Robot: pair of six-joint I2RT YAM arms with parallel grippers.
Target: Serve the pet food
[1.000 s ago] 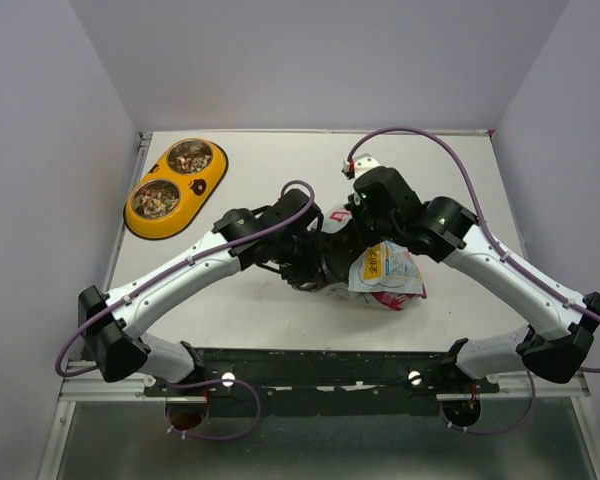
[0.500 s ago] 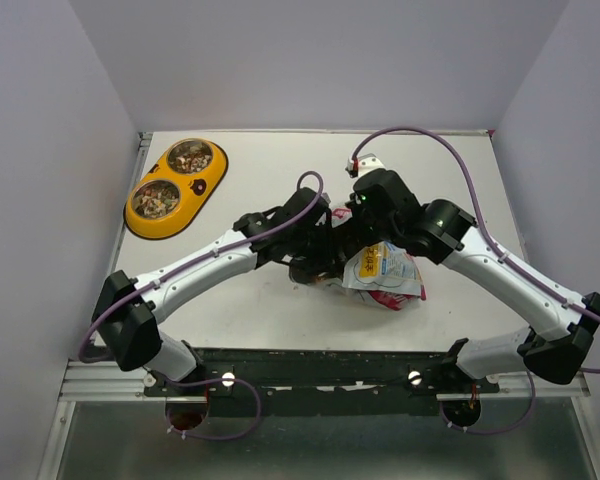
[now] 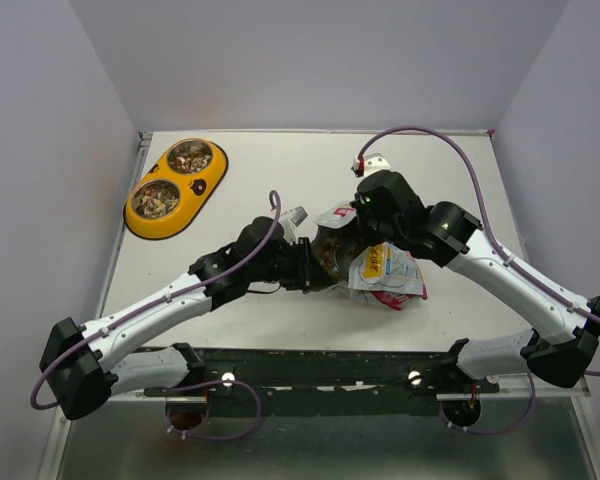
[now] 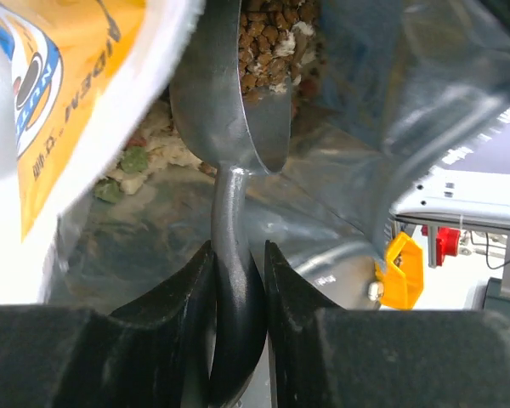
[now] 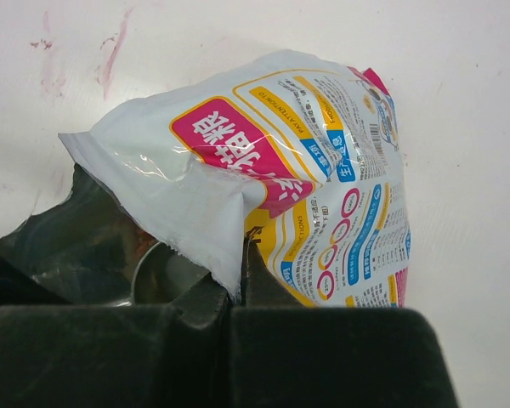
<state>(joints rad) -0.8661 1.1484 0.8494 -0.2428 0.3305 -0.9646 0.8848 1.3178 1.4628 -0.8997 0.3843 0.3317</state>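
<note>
The pet food pouch (image 3: pixel 385 268) lies at the table's middle, its mouth open to the left. My right gripper (image 3: pixel 358 232) is shut on the pouch's torn rim (image 5: pixel 238 255) and holds the mouth open. My left gripper (image 3: pixel 310 265) is shut on the handle of the silver metal scoop (image 4: pixel 234 255). The scoop's bowl (image 4: pixel 238 93) is inside the pouch and loaded with brown kibble (image 4: pixel 272 38). More kibble (image 4: pixel 127 166) lies loose inside the pouch. The yellow double bowl (image 3: pixel 176 187) at the far left holds kibble in both steel cups.
The table's back edge meets the grey wall behind the bowl. The right arm's purple cable (image 3: pixel 450 150) arcs over the back right. A black rail (image 3: pixel 320 365) runs along the near edge.
My left arm has drawn back toward the near left, pulling the scoop partway out toward the pouch's mouth. The right gripper stays on the pouch rim, slightly shifted.
</note>
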